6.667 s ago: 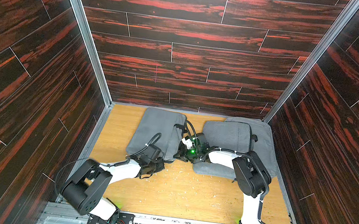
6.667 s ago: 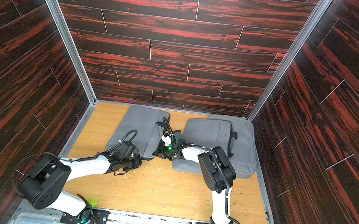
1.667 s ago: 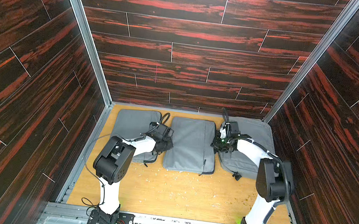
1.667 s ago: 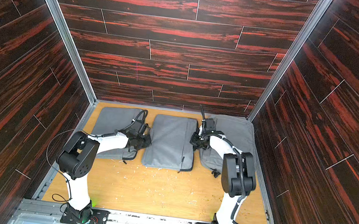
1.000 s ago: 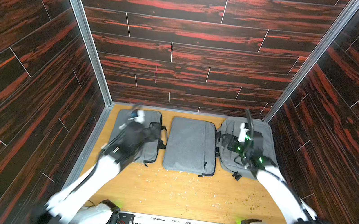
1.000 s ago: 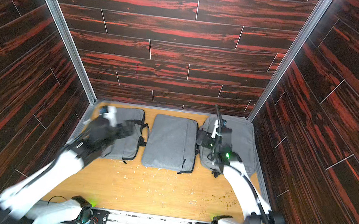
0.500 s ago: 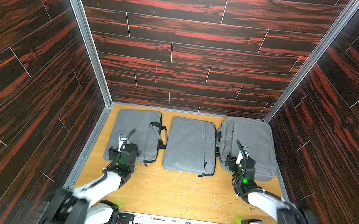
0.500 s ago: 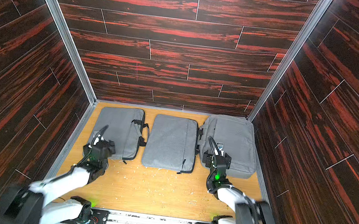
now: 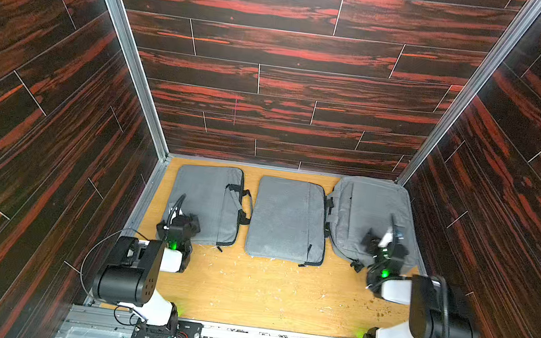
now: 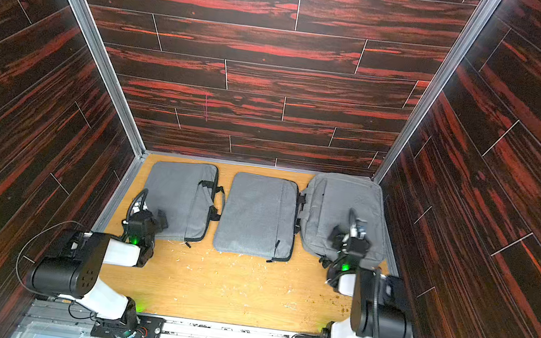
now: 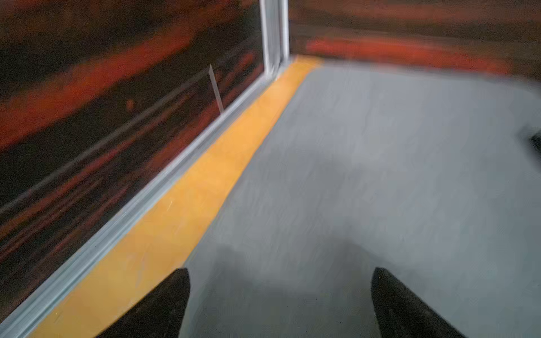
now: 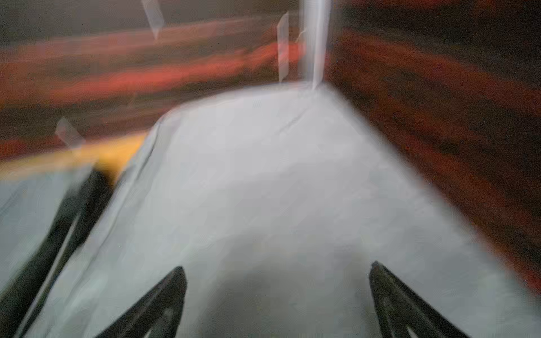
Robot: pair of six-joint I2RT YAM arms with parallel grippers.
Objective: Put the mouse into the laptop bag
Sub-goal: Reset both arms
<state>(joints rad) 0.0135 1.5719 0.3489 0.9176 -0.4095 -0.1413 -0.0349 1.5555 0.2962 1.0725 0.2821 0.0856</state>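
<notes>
Left gripper (image 11: 278, 275) hangs open and empty over the left-edge bag (image 9: 203, 193). Right gripper (image 12: 276, 269) hangs open and empty over the right-edge bag (image 9: 364, 203).

- The left arm (image 9: 131, 272) is folded tight, with the elbow pushed outward and the wrist pointing forward.
- The left gripper (image 11: 278, 272) is low, and its jaws stand wide apart.
- The right arm (image 9: 434, 316) is folded the same way, mirrored.
- The right gripper (image 12: 276, 266) also has its jaws wide apart, though its wrist view is blurred.
</notes>
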